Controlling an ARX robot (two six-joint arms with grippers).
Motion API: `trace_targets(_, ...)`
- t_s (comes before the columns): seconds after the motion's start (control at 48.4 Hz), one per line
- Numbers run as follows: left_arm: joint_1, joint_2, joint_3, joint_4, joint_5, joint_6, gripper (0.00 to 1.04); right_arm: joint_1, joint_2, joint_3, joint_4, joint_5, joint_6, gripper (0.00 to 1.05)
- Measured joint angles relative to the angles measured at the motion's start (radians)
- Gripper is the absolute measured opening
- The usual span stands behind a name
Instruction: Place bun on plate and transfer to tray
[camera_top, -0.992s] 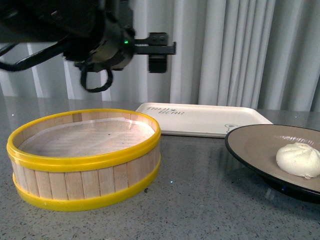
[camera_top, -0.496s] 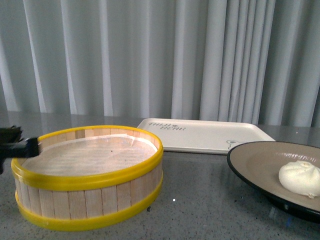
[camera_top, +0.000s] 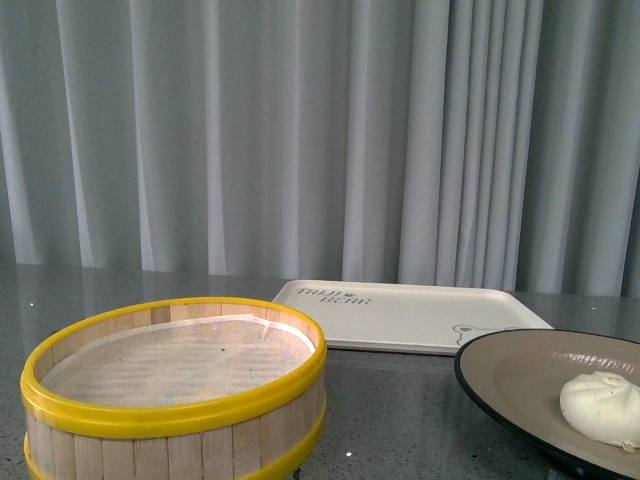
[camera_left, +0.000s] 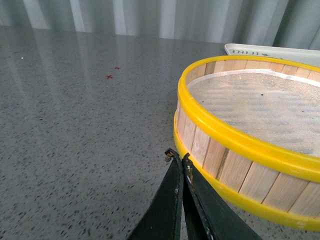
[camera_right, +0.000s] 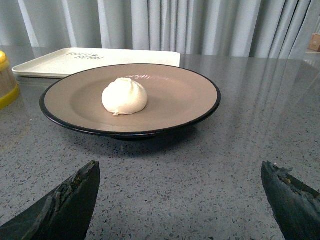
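Resting on the plate (camera_right: 175, 95), the bun (camera_right: 124, 96) sits off-centre, tray (camera_right: 75, 60) behind; only the right wrist view shows the right gripper (camera_right: 179, 166) spread wide before it, only the left wrist view the left gripper (camera_left: 178, 156) pinched together beside the steamer basket (camera_left: 240, 165)

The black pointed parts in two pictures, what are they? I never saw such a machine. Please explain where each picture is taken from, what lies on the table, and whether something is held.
They are the grippers of a two-armed robot. One picture comes from a camera on its body; no arm shows there. The other two come from wrist cameras. The left gripper is shut, empty, beside a yellow-rimmed wooden steamer basket. The right gripper is open, facing a black-rimmed plate with a white bun on it. A cream tray lies behind them on the grey table. Nothing is held.
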Motion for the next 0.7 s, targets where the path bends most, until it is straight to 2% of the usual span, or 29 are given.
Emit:
trace_targets(0.165, 0.021, -0.08, -0.055, -0.026, 0.021, 0.0, 0.04, 0.0, 0.0, 0.0, 0.0, 0.0, 0.0, 0.96)
trace_targets(0.207, 0.049, -0.106, -0.07, -0.038, 0.069, 0.0, 0.04, 0.0, 0.0, 0.0, 0.0, 0.0, 0.0, 0.96)
trace_targets(0.269, 0.074, -0.138, -0.087, -0.054, 0.089, 0.0, 0.04, 0.0, 0.0, 0.0, 0.0, 0.0, 0.0, 0.96)
trace_targets(0.517, 0.093, -0.316, -0.155, -0.164, 0.092, 0.0, 0.04, 0.0, 0.0, 0.0, 0.0, 0.0, 0.0, 0.96)
trace_targets(0.599, 0.093, -0.338, -0.193, -0.133, 0.092, 0.0, 0.04, 0.0, 0.0, 0.0, 0.0, 0.0, 0.0, 0.96)
trace_targets(0.702, 0.093, -0.406, -0.194, -0.2, 0.092, 0.0, 0.04, 0.0, 0.0, 0.0, 0.0, 0.0, 0.0, 0.96)
